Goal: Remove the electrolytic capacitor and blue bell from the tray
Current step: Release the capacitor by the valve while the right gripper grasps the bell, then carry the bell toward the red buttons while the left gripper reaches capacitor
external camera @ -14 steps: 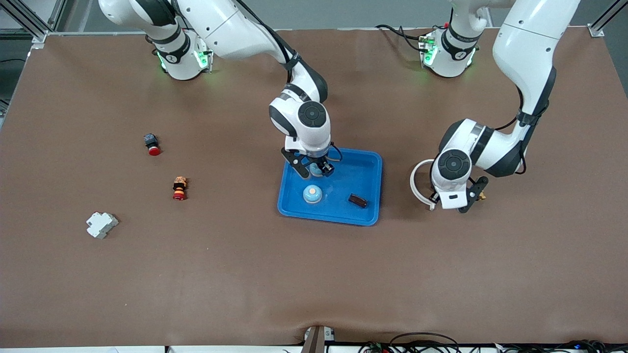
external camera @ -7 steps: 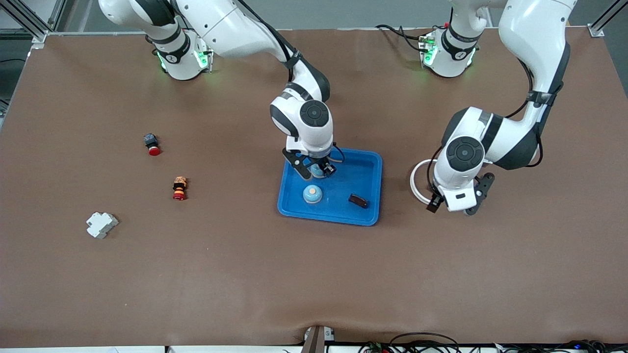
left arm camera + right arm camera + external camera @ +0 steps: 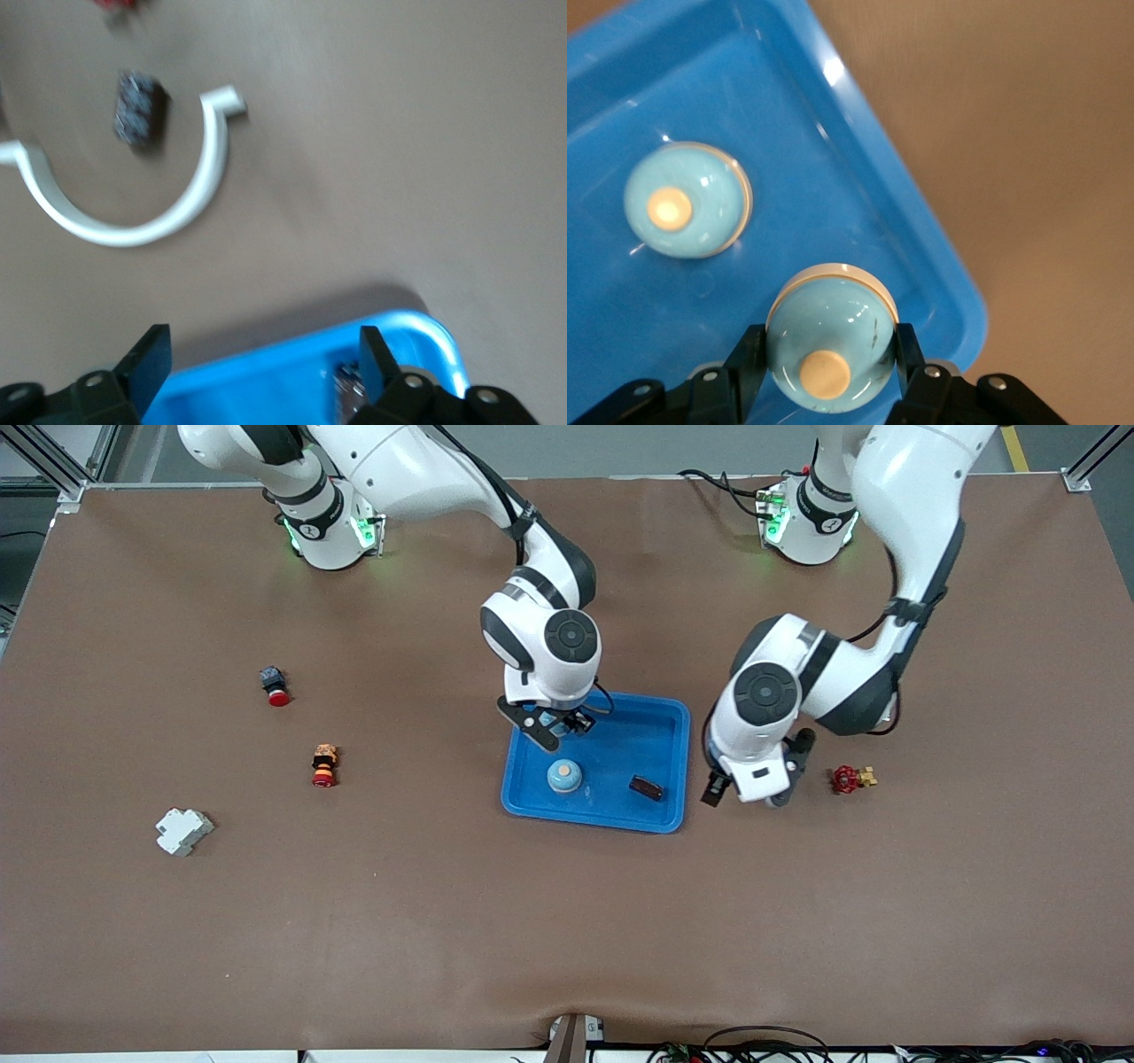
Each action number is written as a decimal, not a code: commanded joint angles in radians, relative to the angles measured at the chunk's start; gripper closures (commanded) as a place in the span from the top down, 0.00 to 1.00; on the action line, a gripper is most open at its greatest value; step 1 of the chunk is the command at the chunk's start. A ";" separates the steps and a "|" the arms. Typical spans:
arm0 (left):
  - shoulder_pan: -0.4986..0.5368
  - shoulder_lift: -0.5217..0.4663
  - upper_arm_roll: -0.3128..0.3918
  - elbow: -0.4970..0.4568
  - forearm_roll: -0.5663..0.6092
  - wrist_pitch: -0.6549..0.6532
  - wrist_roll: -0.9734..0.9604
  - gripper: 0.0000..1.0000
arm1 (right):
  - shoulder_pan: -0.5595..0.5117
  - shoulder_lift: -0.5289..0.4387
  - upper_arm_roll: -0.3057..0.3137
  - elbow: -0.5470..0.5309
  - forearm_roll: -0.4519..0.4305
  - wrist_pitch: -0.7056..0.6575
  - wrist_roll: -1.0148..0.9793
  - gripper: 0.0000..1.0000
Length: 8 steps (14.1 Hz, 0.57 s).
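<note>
I am working in a robotics lab, not a home or shop. A brown paper-covered table (image 3: pixel 567 921) fills the frame, with aluminium framing (image 3: pixel 53 460) in the upper left corner. Two arm bases glow green (image 3: pixel 330 536) along the top edge, cables (image 3: pixel 753 1041) trail at the bottom edge, and a yellow floor stripe (image 3: pixel 1019 447) shows upper right.
</note>
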 commanded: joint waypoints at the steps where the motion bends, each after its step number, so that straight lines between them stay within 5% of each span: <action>1: -0.026 0.080 -0.001 0.075 -0.014 0.064 -0.076 0.90 | -0.077 -0.189 0.012 -0.191 -0.015 0.008 -0.177 0.00; 8: -0.096 0.159 0.000 0.078 -0.012 0.220 -0.203 0.74 | -0.300 -0.464 0.013 -0.445 -0.013 0.039 -0.655 0.00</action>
